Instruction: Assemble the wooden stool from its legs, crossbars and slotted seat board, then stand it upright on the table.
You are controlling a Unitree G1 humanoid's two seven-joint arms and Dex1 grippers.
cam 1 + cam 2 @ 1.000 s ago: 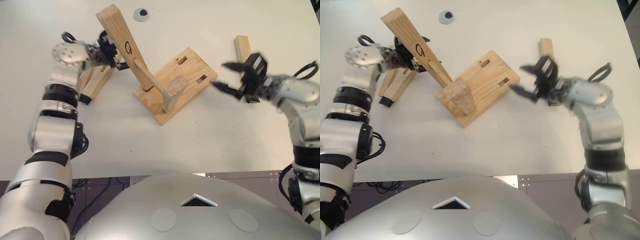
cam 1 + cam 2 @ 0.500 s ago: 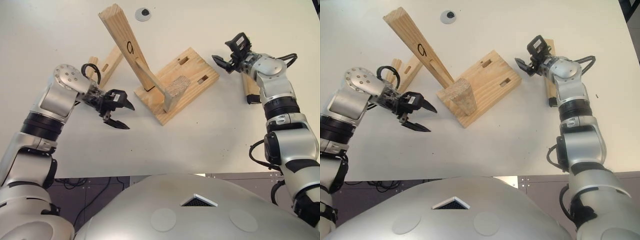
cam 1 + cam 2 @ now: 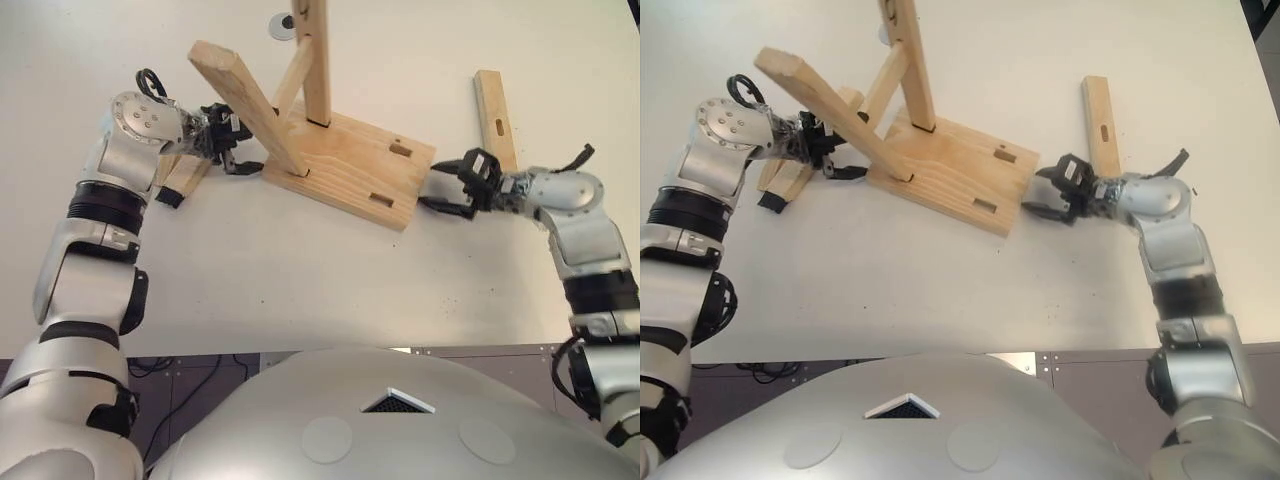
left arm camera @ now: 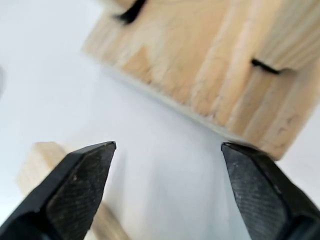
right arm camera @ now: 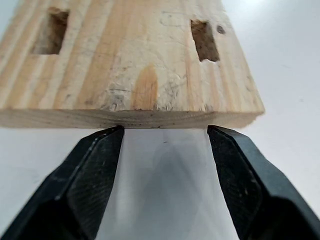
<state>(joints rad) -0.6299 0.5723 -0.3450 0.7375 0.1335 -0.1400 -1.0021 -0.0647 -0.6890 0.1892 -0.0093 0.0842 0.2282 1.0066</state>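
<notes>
The slotted seat board (image 3: 350, 175) lies flat on the table. One leg (image 3: 318, 60) stands upright in it, a second leg (image 3: 245, 105) leans out to the left, and a slanted crossbar (image 3: 293, 78) sits between them. My left gripper (image 3: 232, 152) is open beside the leaning leg, at the board's left end (image 4: 210, 65). My right gripper (image 3: 440, 192) is open with its tips at the board's right edge (image 5: 130, 60), two empty slots just beyond them. A loose leg (image 3: 494, 110) lies on the table behind the right gripper.
Two more wooden pieces (image 3: 185, 178) lie side by side under my left wrist. A small whitish disc (image 3: 281, 25) with a black spot sits at the back of the white table (image 3: 300, 290), whose front edge runs just below the arms.
The board has turned and now lies wider across the table, with its legs more upright. My left gripper moved up to the leaning leg. My right gripper dropped to the board's right edge.
</notes>
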